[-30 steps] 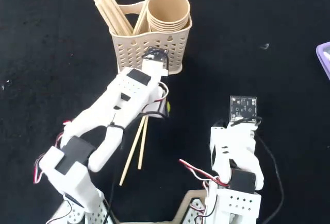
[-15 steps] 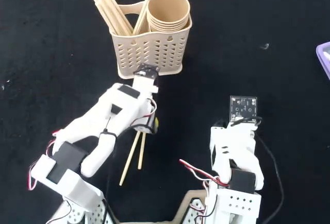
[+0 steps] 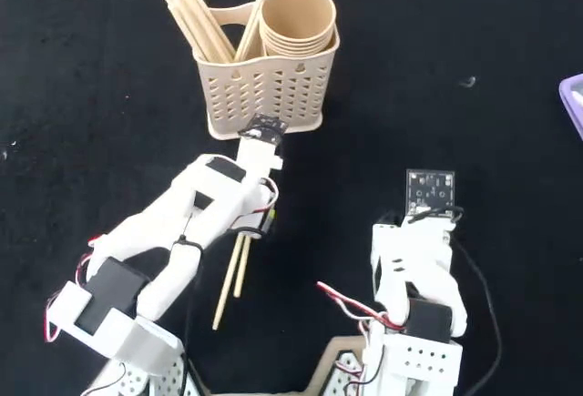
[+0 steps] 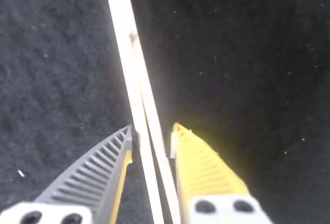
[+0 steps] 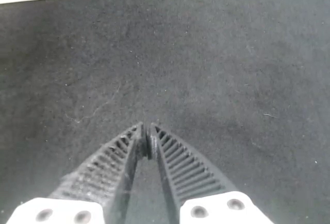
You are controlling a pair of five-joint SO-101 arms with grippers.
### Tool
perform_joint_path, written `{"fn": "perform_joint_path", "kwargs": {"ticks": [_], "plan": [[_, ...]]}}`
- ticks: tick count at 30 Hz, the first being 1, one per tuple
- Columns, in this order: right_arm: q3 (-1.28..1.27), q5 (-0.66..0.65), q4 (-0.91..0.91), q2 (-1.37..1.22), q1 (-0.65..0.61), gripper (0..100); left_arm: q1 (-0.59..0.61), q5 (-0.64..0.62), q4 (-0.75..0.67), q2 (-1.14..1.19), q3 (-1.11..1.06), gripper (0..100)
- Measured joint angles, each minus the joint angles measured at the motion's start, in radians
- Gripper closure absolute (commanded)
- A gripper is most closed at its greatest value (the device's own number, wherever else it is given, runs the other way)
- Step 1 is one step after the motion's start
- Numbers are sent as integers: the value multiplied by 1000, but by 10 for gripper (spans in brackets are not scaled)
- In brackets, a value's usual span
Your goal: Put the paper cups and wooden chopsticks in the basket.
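**Last two chopsticks: get the pinch right before lifting**

The left gripper (image 4: 150, 131) is down over the loose chopsticks (image 3: 228, 278), which lie side by side on the black table (image 3: 455, 50), a bit in front of the basket (image 3: 264, 96). Its jaws are narrow and sit either side of the pair. The grey one looks like it's touching, and there's a sliver of dark gap on the yellow side, so I'd call it not quite clamped yet. The right gripper (image 5: 147, 131) is pinched closed on nothing, parked over bare table.

The paper cups (image 3: 296, 14) are already stacked in the basket, with a bunch of standing chopsticks (image 3: 196, 18) beside them.

My take: finish the squeeze with both sticks centred between the pads so neither rolls out. The grip seems to be near one end, so expect the long tails to droop. Lift slowly, tip them upright, and clear the basket rim before dropping them in.
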State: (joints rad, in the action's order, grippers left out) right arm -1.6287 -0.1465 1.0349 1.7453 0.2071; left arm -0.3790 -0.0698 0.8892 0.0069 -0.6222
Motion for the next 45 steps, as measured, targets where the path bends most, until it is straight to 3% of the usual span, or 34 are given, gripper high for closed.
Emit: {"fn": "perform_joint_path", "kwargs": {"ticks": [18,23,36,40,45], "plan": [[0,0,0,0,0,983,5,37,141,-49,-5,971],[0,0,0,0,0,983,8,137,152,-253,-41,971],[0,0,0,0,0,983,14,155,153,-847,-57,971],[0,0,0,0,0,983,14,155,55,-988,-81,971],[0,0,0,0,0,983,37,158,-164,-1102,-87,971]]}}
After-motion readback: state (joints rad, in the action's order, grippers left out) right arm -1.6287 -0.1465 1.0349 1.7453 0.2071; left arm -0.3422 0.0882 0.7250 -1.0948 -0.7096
